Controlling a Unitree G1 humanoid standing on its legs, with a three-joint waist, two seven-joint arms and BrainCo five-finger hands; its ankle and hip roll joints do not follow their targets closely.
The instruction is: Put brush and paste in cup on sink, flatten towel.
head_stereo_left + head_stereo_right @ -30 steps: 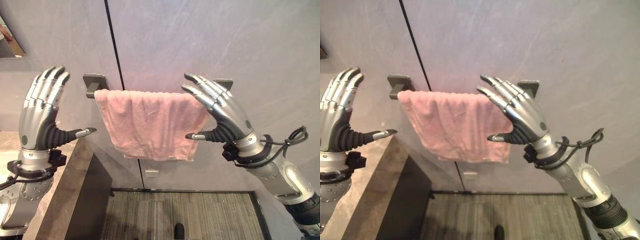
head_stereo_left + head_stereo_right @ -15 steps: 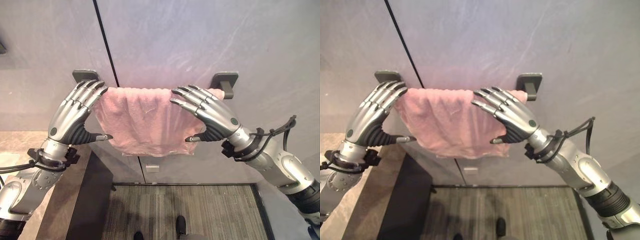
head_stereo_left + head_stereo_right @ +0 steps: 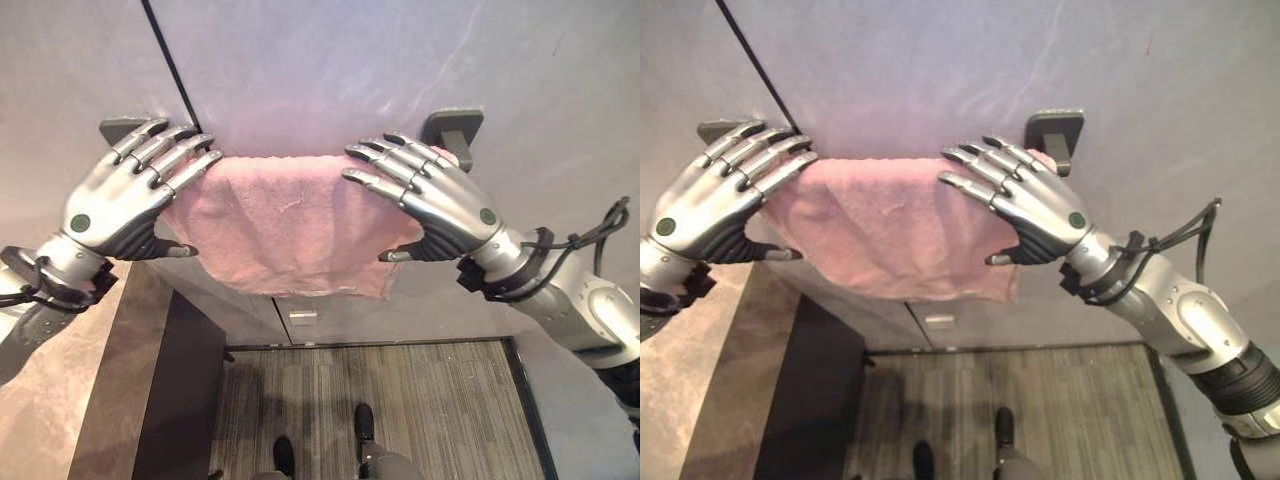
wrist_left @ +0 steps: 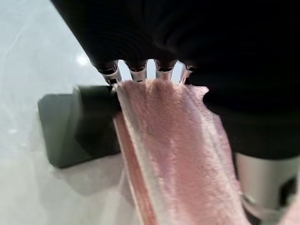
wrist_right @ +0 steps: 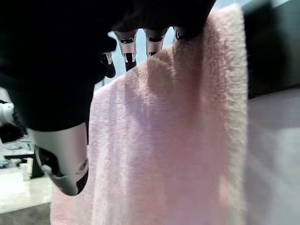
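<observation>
- The towel (image 3: 290, 225) is pink and hangs over a wall rail between two dark brackets (image 3: 455, 128), draped down the front with an uneven lower edge, the right corner dropping lower than the left.
- A second ago both hands stood raised and apart from the cloth, the left well off to the side near the counter (image 3: 60, 390); half a second ago they had closed in on the rail ends; now both lie on the towel's top edge, one at each end.
- My reading: the flattening step is under way, with the hands placed to spread or smooth the cloth along the rail. Folds still run down the middle, so it is not yet flat.
- Left hand (image 3: 125, 195): fingers straight and slightly fanned, laid over the towel's left end right beside the left bracket; the thumb points out below, apart from the cloth. It pinches nothing.
- Right hand (image 3: 435, 200): fingers straight and spread, resting on the towel's right top edge just short of the right bracket; the thumb sticks out beside the cloth's right side, not closed on it.
- Below, a striped floor mat (image 3: 370, 410) lies against the wall, and a person's shoes (image 3: 365, 420) stand on it.
</observation>
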